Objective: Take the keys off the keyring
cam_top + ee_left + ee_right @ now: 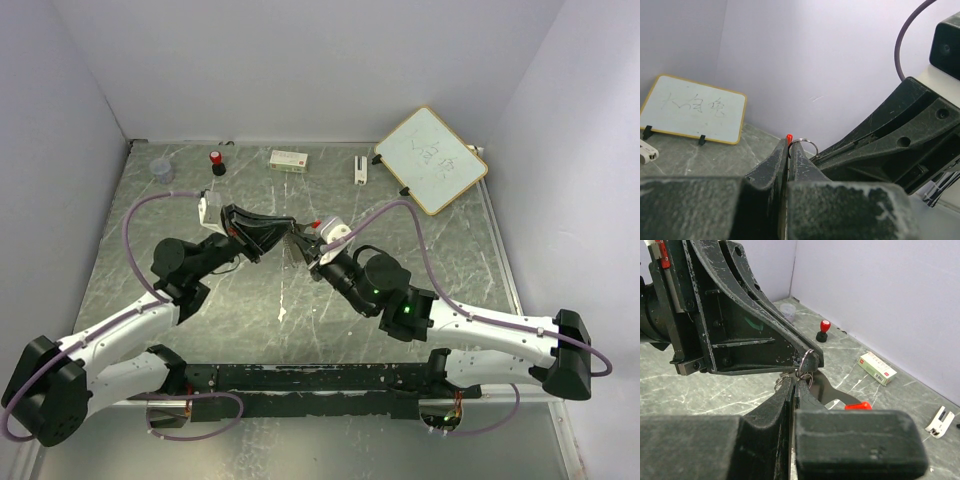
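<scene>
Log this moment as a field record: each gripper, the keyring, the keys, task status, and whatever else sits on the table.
left gripper: shut on the keyring, which pokes out above its tips
right gripper: shut just under the ring, apparently on the keys
pose: both grippers meet tip to tip, raised off the surface
status: keys not yet off the ring
other items: clear cup, red-handled stamp, small box, white clip, whiteboard
</scene>
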Controlling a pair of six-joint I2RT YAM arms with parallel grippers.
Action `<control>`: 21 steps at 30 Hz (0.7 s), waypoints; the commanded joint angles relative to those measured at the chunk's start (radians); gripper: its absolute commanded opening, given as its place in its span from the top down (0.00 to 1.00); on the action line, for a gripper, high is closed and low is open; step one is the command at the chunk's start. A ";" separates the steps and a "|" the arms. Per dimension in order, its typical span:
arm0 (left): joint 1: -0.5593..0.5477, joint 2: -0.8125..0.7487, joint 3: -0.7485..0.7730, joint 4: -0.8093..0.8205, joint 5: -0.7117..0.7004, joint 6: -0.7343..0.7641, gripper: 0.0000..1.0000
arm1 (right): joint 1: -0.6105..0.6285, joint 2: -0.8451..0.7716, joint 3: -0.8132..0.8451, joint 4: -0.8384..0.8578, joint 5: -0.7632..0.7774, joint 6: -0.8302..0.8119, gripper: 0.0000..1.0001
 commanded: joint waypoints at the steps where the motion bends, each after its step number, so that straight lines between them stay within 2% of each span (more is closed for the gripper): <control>1: -0.012 0.006 0.002 0.184 0.010 -0.090 0.93 | 0.011 0.018 -0.024 -0.018 0.014 0.009 1.00; 9: -0.012 -0.006 -0.004 0.237 0.035 -0.157 0.93 | 0.013 0.008 -0.044 -0.007 0.085 -0.018 1.00; 16: -0.012 -0.049 -0.007 0.220 0.039 -0.171 0.93 | 0.014 0.045 -0.019 -0.041 0.215 -0.045 1.00; 21: -0.011 -0.069 -0.001 0.177 0.021 -0.142 0.93 | 0.021 0.055 0.018 -0.109 0.222 -0.034 0.84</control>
